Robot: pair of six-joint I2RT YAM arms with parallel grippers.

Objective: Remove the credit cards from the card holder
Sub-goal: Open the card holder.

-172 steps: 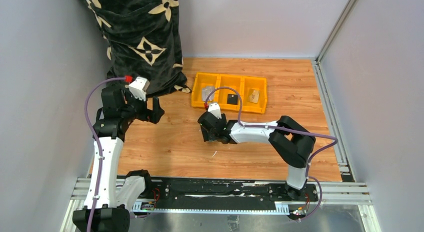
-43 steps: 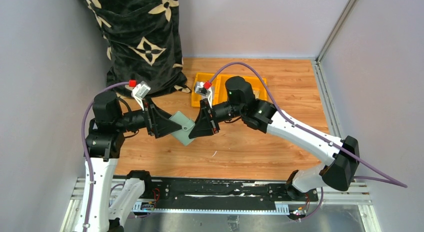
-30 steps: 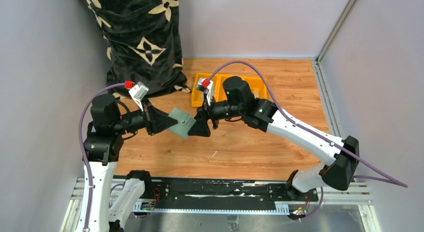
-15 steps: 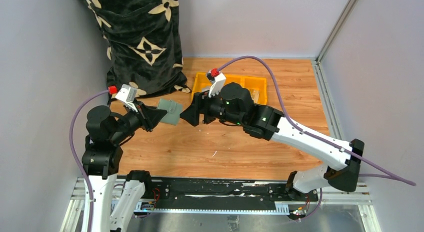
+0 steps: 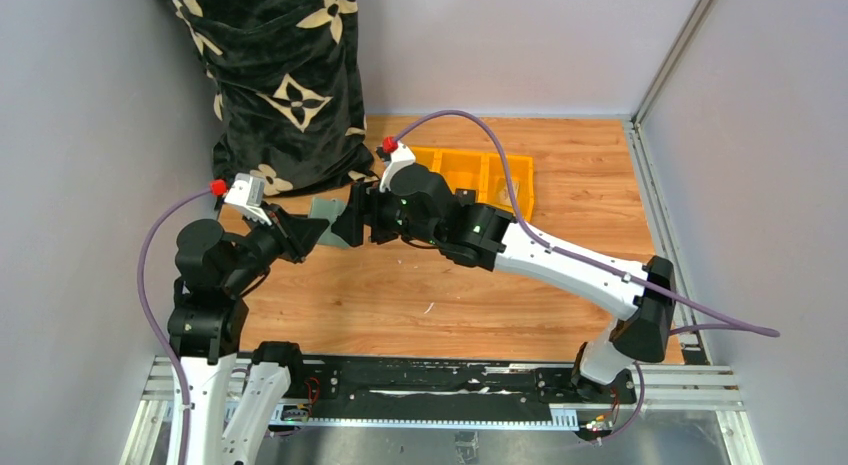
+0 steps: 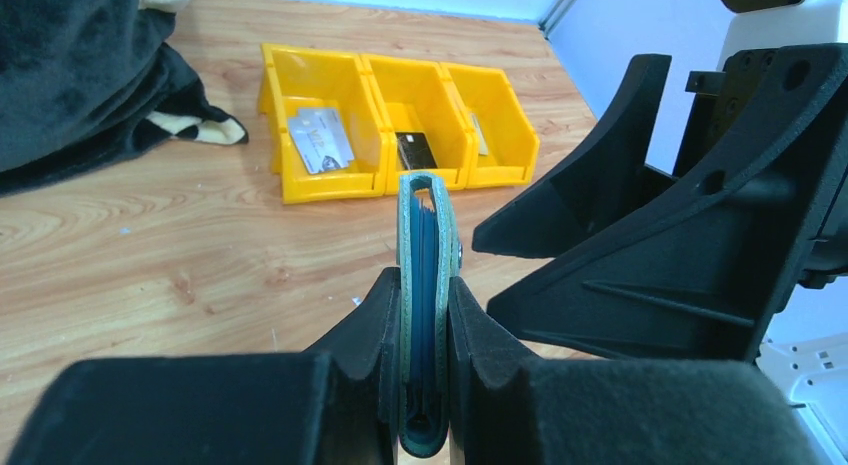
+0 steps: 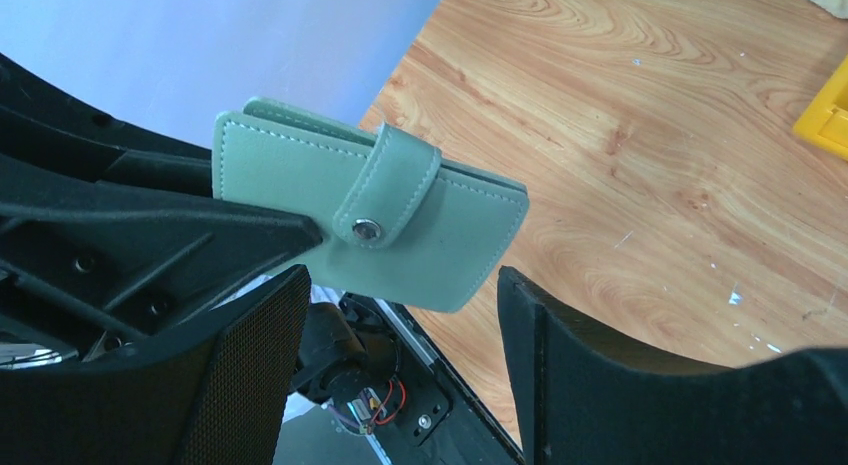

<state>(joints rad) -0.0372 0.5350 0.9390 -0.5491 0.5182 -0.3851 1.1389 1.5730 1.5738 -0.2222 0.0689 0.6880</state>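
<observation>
The sage-green card holder point(image 7: 430, 240) hangs in the air, folded shut, its strap fastened on the snap stud point(image 7: 366, 228). My left gripper point(image 6: 425, 290) is shut on its near end, and I see it edge-on there as the card holder point(image 6: 428, 210). From above, the card holder point(image 5: 322, 208) sits between the left gripper point(image 5: 310, 229) and the right gripper point(image 5: 346, 221). My right gripper point(image 7: 400, 283) is open, both fingers on the snap side of the holder, apart from it. The credit cards are hidden.
A yellow three-part bin point(image 5: 503, 171) with small items stands at the back of the wooden table; it shows as the bin point(image 6: 330, 75) in the left wrist view too. A black patterned cloth bag point(image 5: 280, 75) fills the back left corner. Grey walls close both sides.
Both arms have swung left and back, the left carrying the closed card holder. The right gripper followed it, and its fingers now point at the holder's snap side.
</observation>
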